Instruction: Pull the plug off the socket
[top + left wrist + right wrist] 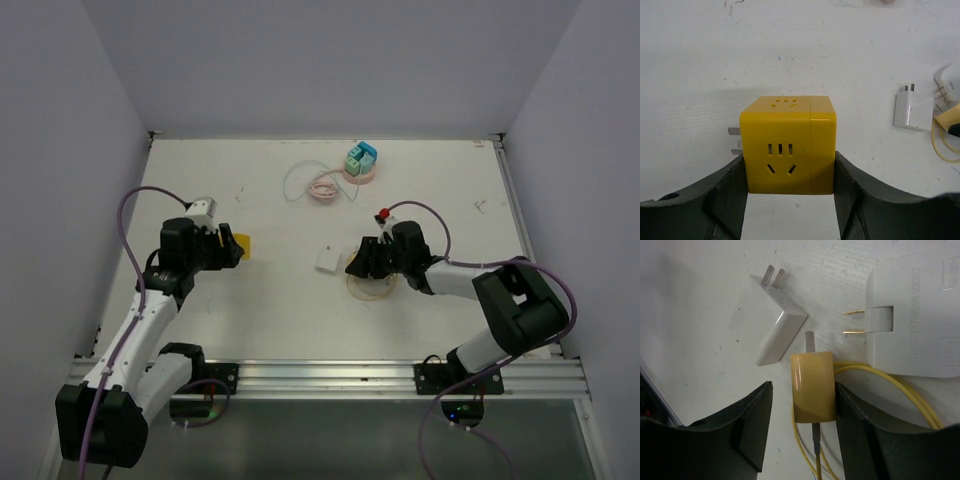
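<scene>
The yellow cube socket [787, 145] is held above the white table, and my left gripper [790, 161] is shut on it, both fingers pressed against its sides. From above, the socket [243, 245] sits at the left, in front of my left gripper [228, 248]. The yellow plug [813, 386] lies flat on the table at the centre, apart from the socket, with one metal prong showing and a yellow cable trailing from it. My right gripper [802, 390] is open around the plug: the right finger is against it, and the left finger [752, 420] stands clear with a gap.
A white charger [769, 322] and a white extension socket [917, 315] lie just beyond the plug. The yellow cable [372, 288] coils under my right gripper [358, 266]. A teal cube on a pink base [361, 160] and a pink cable coil [322, 187] sit at the back. Walls enclose the table.
</scene>
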You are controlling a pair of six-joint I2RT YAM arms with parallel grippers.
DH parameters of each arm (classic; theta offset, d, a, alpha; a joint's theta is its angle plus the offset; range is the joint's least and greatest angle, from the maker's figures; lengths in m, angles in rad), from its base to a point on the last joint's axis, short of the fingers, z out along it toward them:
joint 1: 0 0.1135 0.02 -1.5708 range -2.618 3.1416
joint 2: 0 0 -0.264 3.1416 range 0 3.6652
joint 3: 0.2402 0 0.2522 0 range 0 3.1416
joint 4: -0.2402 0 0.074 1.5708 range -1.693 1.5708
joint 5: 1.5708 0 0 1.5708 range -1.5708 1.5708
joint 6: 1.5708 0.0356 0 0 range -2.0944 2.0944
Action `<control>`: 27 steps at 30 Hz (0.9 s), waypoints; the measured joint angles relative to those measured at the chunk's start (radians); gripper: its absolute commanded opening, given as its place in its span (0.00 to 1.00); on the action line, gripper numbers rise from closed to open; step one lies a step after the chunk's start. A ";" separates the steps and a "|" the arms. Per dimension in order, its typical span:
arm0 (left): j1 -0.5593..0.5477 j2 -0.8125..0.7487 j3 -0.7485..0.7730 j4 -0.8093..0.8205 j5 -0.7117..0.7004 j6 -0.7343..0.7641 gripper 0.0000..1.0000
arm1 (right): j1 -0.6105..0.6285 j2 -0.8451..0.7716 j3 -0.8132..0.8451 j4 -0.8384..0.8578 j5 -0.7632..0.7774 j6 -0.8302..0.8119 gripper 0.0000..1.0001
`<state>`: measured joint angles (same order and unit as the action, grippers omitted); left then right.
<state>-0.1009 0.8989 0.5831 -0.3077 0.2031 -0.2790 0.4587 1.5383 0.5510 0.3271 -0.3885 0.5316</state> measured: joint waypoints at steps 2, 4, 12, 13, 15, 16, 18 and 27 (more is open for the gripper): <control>0.000 0.006 0.000 0.000 -0.011 0.003 0.00 | 0.000 -0.003 0.000 -0.014 0.004 -0.005 0.60; 0.000 0.013 0.000 -0.001 -0.022 0.003 0.00 | 0.000 -0.015 0.000 -0.043 0.011 -0.012 0.63; 0.000 0.050 0.000 -0.001 -0.059 0.003 0.00 | 0.000 -0.192 0.022 -0.221 0.098 -0.058 0.74; 0.000 0.057 0.000 -0.001 -0.063 0.003 0.00 | 0.000 -0.222 0.033 -0.246 0.110 -0.066 0.75; 0.000 0.079 0.003 -0.006 -0.078 0.002 0.00 | 0.000 -0.278 0.058 -0.286 0.119 -0.083 0.78; 0.000 0.093 0.006 -0.011 -0.088 0.002 0.00 | 0.000 -0.306 0.072 -0.307 0.127 -0.093 0.79; 0.000 0.126 0.026 -0.030 -0.113 0.001 0.00 | 0.000 -0.351 0.098 -0.335 0.137 -0.112 0.81; 0.000 0.383 0.251 -0.088 -0.233 -0.027 0.00 | 0.000 -0.453 0.169 -0.439 0.144 -0.179 0.91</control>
<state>-0.1005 1.2819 0.8337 -0.3958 -0.0296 -0.3061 0.4587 1.0855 0.7204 -0.1120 -0.2443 0.3523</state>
